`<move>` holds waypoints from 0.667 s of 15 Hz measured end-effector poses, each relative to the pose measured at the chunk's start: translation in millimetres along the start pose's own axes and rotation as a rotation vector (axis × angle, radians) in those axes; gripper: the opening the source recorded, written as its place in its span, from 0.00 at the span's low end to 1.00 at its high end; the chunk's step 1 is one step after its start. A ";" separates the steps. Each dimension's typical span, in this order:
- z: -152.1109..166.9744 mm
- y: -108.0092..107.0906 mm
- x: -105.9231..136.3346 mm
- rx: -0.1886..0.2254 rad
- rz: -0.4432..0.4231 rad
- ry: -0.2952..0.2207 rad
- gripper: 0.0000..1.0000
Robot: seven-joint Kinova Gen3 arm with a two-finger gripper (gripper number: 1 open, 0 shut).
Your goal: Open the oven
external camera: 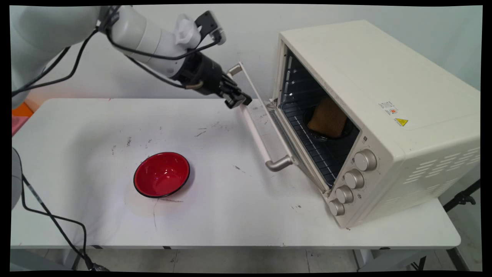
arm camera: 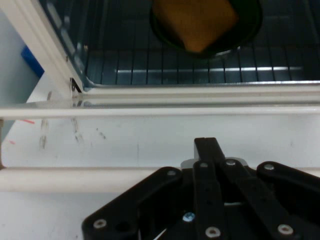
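A cream toaster oven (external camera: pixel 384 96) stands at the table's right with its door (external camera: pixel 265 123) folded down and open. Inside, on the rack, a brown slice of bread (external camera: pixel 326 118) (arm camera: pixel 195 20) lies in a black dish (external camera: pixel 348 131) (arm camera: pixel 247 30). My gripper (external camera: pixel 235 100) (arm camera: pixel 206 146) is shut, and I see nothing between its fingers. It hovers at the far end of the door's white handle bar (external camera: pixel 257 134) (arm camera: pixel 75 179), right above or against it. I cannot tell whether they touch. The hand view looks across the door into the oven.
A red bowl (external camera: pixel 161 174) with a black rim sits empty on the white table (external camera: pixel 96 127), left of the oven and nearer the front. Several knobs (external camera: pixel 365 159) line the oven's front panel. Black cables hang from the arm at the left.
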 end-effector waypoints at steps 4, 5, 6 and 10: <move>0.9 -6.0 -25.1 -0.009 0.013 -0.002 0.00; 1.3 -7.6 -30.8 -0.010 0.017 -0.001 0.00; 1.7 -8.6 -34.5 -0.011 0.020 -0.001 0.00; 4.5 -14.3 -55.9 -0.013 0.034 0.002 0.00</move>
